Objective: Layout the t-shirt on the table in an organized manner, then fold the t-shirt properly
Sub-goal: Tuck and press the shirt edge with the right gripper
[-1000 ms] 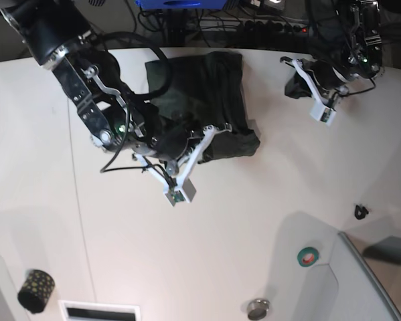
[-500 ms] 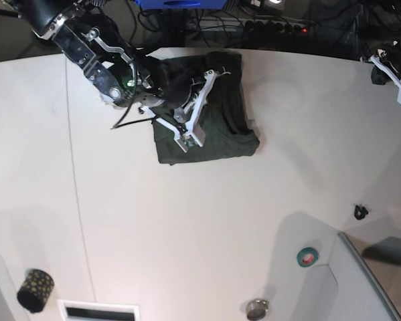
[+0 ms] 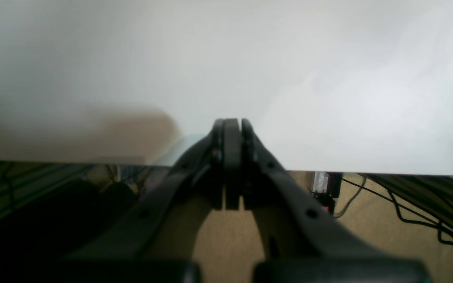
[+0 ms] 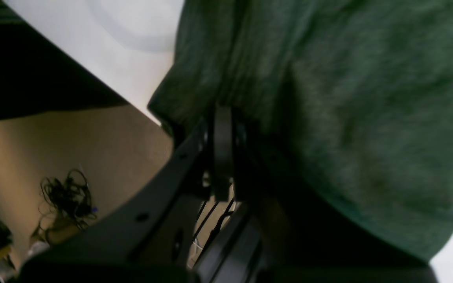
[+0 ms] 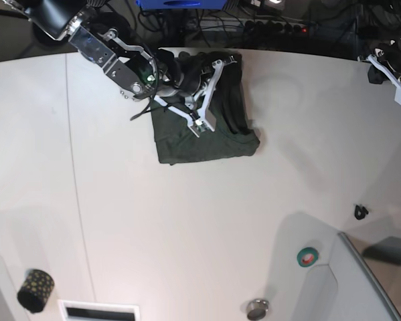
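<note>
shirt (image 5: 207, 134) lies folded at the worktop's (image 5: 187, 227) far middle. right tool (image 4: 222, 157) clenched over its far edge, left tool (image 3: 230, 165) clenched, empty. a snag could drag the folds apart.

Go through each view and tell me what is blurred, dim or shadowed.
Left wrist: the table is a soft, washed-out white blur, with a brown shadow at left; the shut left gripper is silhouetted. Right wrist: the t-shirt is smeared and grainy, the right gripper nearly black. Base: sharp, evenly lit, grey shadows at lower right.
</note>
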Controlling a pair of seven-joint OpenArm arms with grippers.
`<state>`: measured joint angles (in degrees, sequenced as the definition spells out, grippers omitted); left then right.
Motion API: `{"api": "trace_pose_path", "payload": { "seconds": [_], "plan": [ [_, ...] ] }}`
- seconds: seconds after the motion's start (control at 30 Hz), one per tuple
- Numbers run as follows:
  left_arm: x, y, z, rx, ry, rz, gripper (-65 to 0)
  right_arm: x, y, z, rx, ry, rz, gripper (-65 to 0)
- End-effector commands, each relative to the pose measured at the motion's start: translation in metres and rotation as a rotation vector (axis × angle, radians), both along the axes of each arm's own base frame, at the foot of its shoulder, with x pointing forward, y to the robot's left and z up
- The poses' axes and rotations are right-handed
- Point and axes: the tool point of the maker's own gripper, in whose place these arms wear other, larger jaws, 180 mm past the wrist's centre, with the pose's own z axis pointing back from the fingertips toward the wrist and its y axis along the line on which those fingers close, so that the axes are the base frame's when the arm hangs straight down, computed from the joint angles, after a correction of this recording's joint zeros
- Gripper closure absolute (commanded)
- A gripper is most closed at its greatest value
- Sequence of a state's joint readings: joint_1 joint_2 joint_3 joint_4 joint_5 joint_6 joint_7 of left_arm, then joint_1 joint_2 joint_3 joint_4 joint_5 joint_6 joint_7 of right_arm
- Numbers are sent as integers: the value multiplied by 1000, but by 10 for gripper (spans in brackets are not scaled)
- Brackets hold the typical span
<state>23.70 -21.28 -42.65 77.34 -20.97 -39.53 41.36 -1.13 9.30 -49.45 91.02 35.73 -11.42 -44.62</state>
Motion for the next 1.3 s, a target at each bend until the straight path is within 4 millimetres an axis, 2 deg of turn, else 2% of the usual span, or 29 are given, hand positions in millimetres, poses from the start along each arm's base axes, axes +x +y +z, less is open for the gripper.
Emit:
{"api": "trace_pose_path", "payload": {
  "seconds": [0.0,0.17,0.27,0.33,0.47,0.77,0.83,0.87,0.93,1.0,1.03,1.13,1.2,1.27],
  "plan": [
    [8,7,11,22,-31,-18,0,5,8,10,29,-28,17,-2],
    [8,6,11,20,-32,-17,0,1,12,-10,-39,-18,98,-2],
    [8,6,11,20,-32,-17,0,-8,31,-14,-63,-34,204,-2],
    [8,6,11,20,-32,-17,0,-12,36,-19,-86,-42,254,-2],
    [8,6,10,18,-30,-15,0,-13,54,-19,-102,-63,320,-2],
    [6,6,8,15,-24,-13,0,-7,65,-11,-87,-92,337,-2],
    [6,6,8,15,-25,-13,0,-7,73,8,-61,-134,391,-2],
    [6,6,8,15,-25,-13,0,-8,78,25,-37,-160,424,-2],
    [7,6,9,15,-26,-14,0,-3,69,54,-13,-199,440,-2],
    [6,6,8,15,-25,-13,0,19,54,82,18,-230,361,-2],
    [6,6,8,15,-25,-13,0,28,41,87,9,-211,301,-2],
    [5,6,8,14,-21,-12,0,47,3,80,-36,-126,152,-2],
    [5,6,8,14,-21,-12,0,44,-15,68,-55,-91,105,-2],
    [5,6,7,12,-23,-11,0,33,-29,55,-74,-70,90,-2]
  ]
}}
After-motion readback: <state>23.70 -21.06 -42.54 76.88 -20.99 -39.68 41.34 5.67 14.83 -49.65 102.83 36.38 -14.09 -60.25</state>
